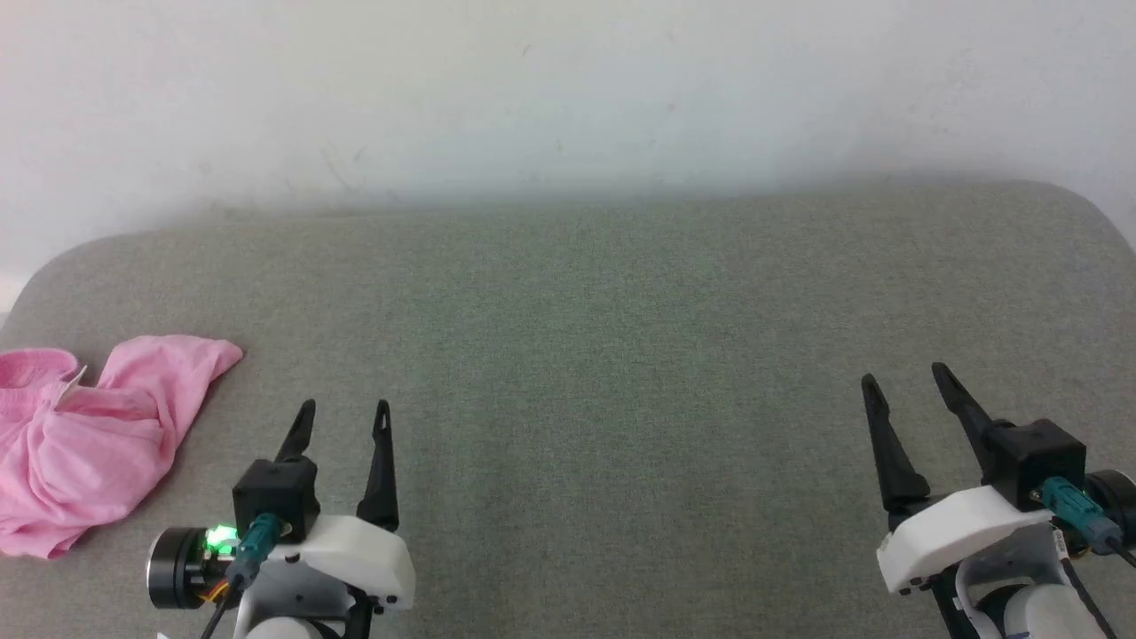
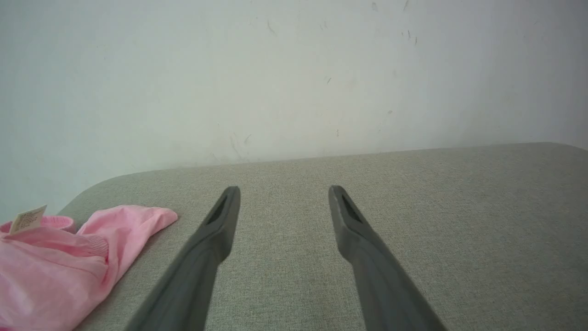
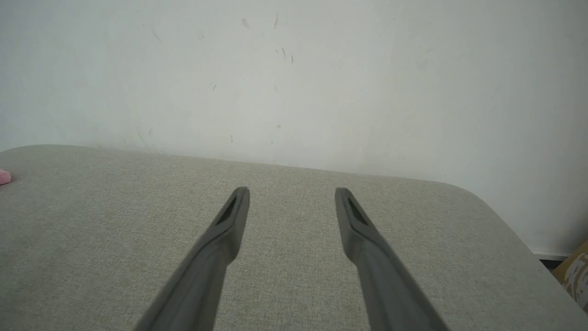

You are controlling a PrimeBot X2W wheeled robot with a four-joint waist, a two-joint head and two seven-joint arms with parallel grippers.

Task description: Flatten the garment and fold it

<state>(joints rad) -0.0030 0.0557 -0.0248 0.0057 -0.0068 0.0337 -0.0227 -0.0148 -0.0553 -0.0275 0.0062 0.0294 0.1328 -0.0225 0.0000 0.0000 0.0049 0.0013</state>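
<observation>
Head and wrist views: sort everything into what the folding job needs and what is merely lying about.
Job: pink garment, crumpled at the left end of the grey padded surface; left gripper, open; right gripper, open.
Lying about: white wall; tan box beside the surface.

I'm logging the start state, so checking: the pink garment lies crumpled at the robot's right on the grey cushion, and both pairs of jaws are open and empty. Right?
Not quite. The head view shows the garment crumpled at the robot's left, not its right, on the grey cushion. Both pairs of jaws are open and empty, as stated.
</observation>
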